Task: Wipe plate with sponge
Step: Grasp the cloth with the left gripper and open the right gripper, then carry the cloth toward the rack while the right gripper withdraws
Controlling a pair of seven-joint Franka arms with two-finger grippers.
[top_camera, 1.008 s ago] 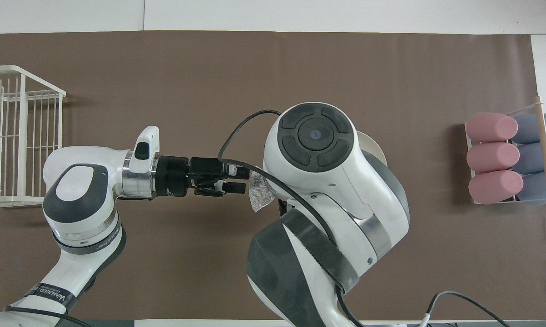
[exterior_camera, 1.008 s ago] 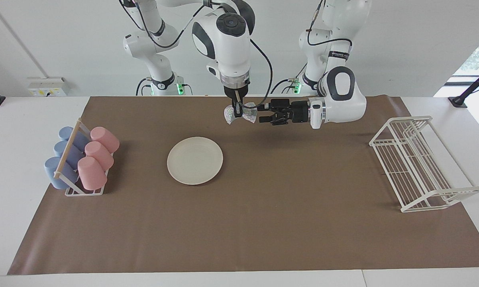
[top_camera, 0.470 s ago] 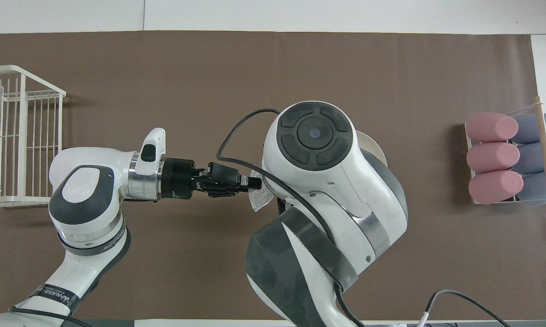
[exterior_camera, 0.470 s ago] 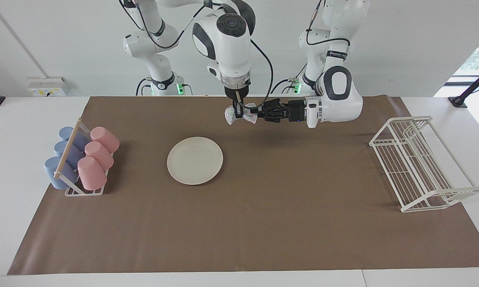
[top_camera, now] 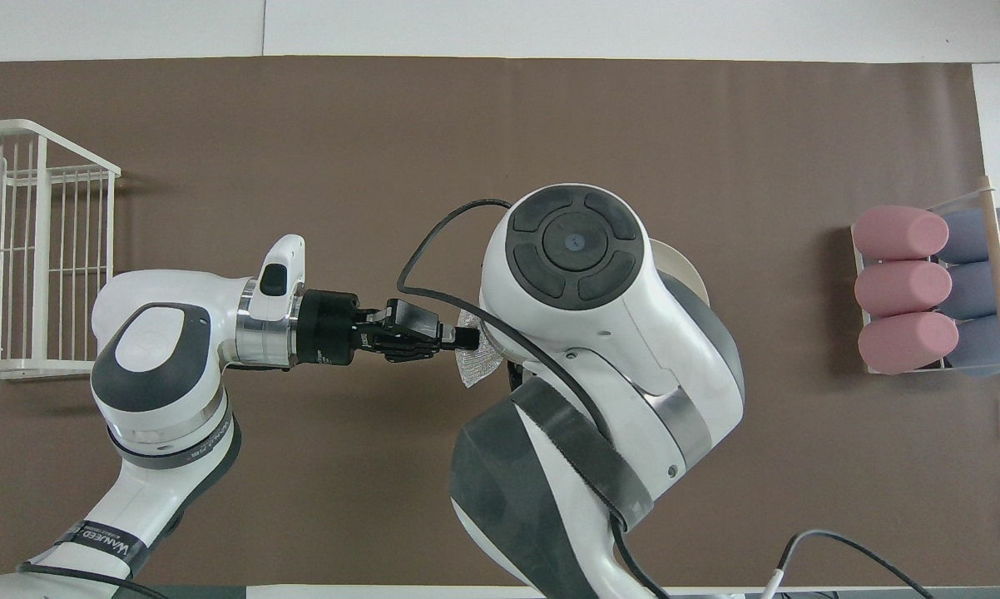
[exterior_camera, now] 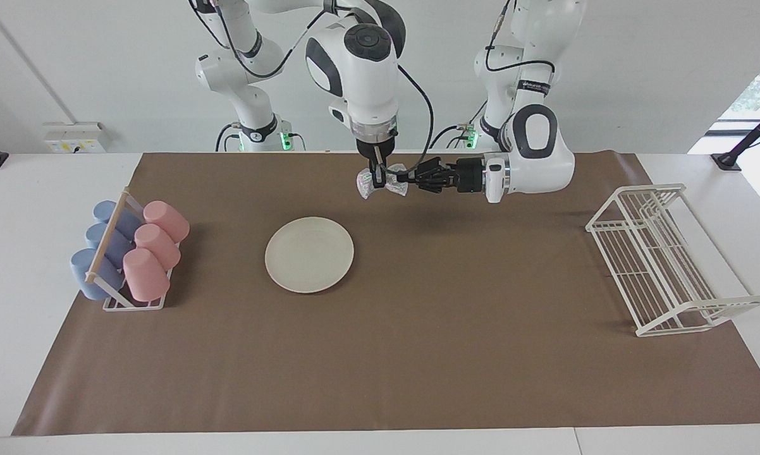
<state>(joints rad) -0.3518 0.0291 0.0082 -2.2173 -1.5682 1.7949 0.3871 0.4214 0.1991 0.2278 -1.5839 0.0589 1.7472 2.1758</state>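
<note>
The plate (exterior_camera: 309, 254) lies flat on the brown mat on the desk (exterior_camera: 380, 303). Everything here is placed from the plate.

Going across the facing view, first comes the rack of pink and blue cups (exterior_camera: 130, 253), beside the plate toward the right arm's end of the desk. Then comes the plate itself, with nothing on it.

Next is the right pincer (exterior_camera: 376, 179). It points straight down and hangs in the air, over the mat between the plate and the robots. It is closed on the middle of the sponge (exterior_camera: 381, 181). The sponge is a small shiny wad, and its long side runs level, from one arm's side to the other.

Then comes the left pincer (exterior_camera: 405, 178). It reaches in sideways, level with the desk, and it is pinched shut on the end of the sponge that points to the left arm. So both pincers hold the sponge at once, each one touching it.

Last is the white wire rack (exterior_camera: 664, 259), well apart from the plate, toward the left arm's end.

The thing that matters now is this: the plate lies below the sponge, farther from the robots and a bit toward the right arm's end. The right pincer is the nearer one to the plate. The plate is probably not wiped yet, and one pincer likely has to let go before the sponge goes down.
</note>
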